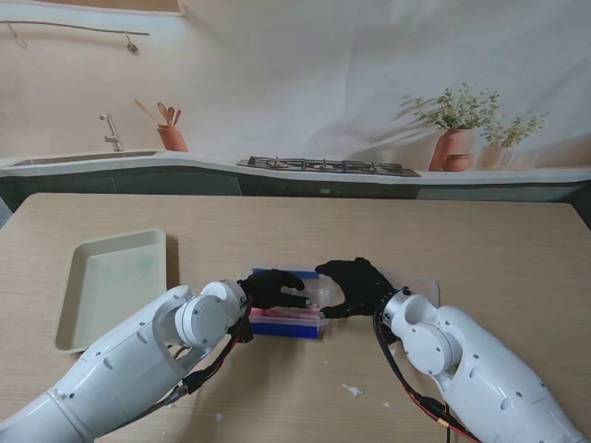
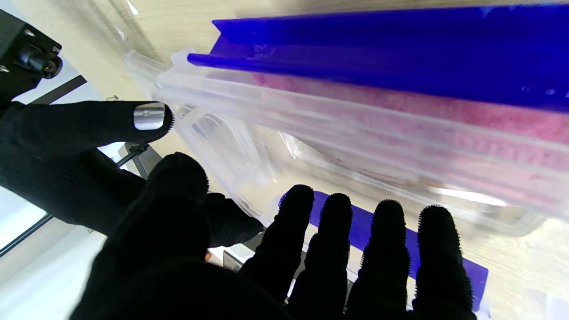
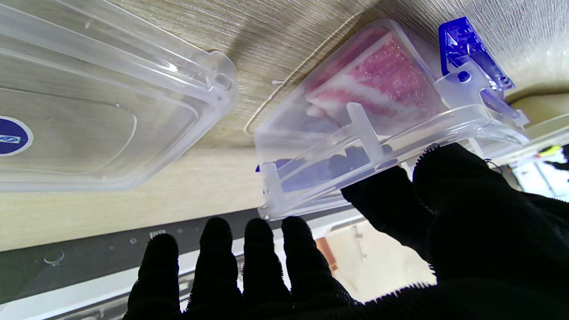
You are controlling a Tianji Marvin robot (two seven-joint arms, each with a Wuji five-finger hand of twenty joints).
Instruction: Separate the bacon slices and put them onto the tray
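At desk centre: a clear plastic box [image 1: 288, 320] with blue clips holds the bacon slices [image 1: 294, 316], stacked flat, pink with white fat streaks.
Lid: a clear lid [image 3: 89, 111] lies on the desk [image 1: 480, 249] just beside the box, already off.
Tray: a pale, shallow tray [image 1: 69, 305] sits to the left, well apart from the box, nothing on it.
Left robot hand [image 1: 272, 288]: black-gloved, fingers spread over the box's left end, gripping nothing.
Right robot hand [image 1: 355, 284]: black-gloved, fingers apart; thumb [image 3: 462, 186] rests at the box rim, and it holds nothing.
Handling, as I judge it: bacon looks soft, limp, light and greasy; slices likely cling together and tear if pulled hard.
Where to take hold: pinch one slice's free short end, peel slowly, while the other hand steadies the light box, which may slide.
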